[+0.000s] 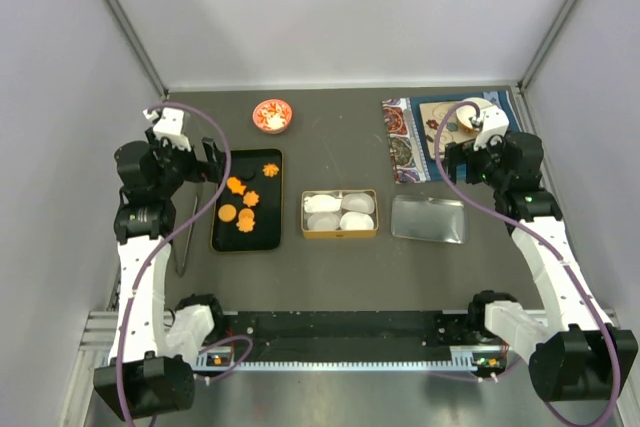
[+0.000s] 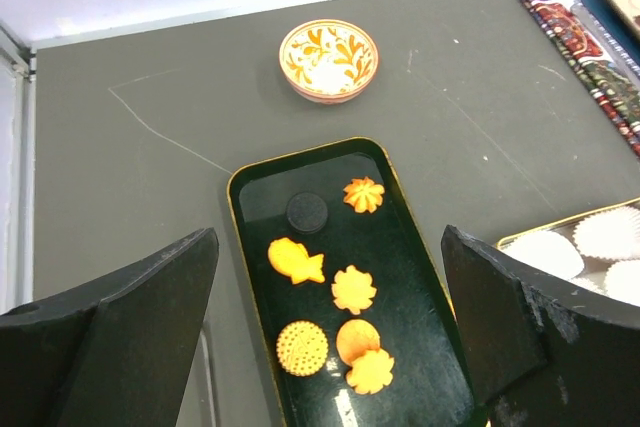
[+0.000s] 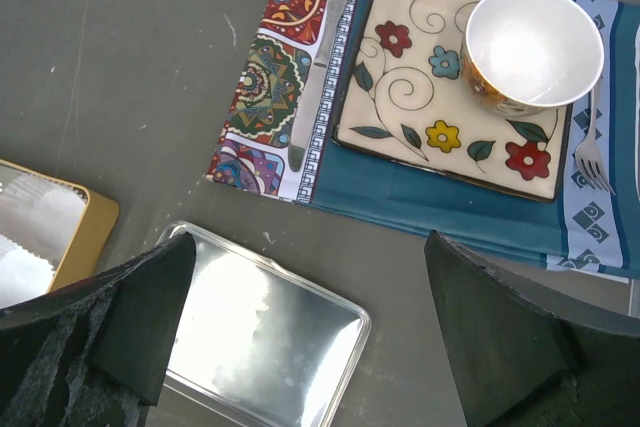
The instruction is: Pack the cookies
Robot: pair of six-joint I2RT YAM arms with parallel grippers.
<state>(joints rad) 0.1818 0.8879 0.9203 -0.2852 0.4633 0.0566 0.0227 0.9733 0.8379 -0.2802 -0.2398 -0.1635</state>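
Several orange cookies (image 1: 243,203) lie on a black tray (image 1: 265,235) left of centre. In the left wrist view they show as a swirl flower (image 2: 363,194), a fish shape (image 2: 295,260), a flower (image 2: 353,289), a dotted round (image 2: 301,347) and a plain disc (image 2: 355,337) overlapped by another flower (image 2: 371,371). My left gripper (image 1: 208,161) hovers open above the tray's (image 2: 420,277) left side, nothing between its fingers (image 2: 150,307). A gold tin (image 1: 340,235) with white paper cups (image 1: 340,211) sits mid-table. My right gripper (image 1: 455,155) hangs open and empty above the table.
A small red bowl (image 1: 272,115) stands behind the tray. A silver lid (image 1: 428,219) lies right of the tin. A patterned placemat (image 1: 400,137) at the back right carries a flowered plate (image 3: 420,97), a white cup (image 3: 533,45), a knife (image 3: 320,57) and a fork (image 3: 590,147). Metal tongs (image 1: 187,232) lie left of the tray.
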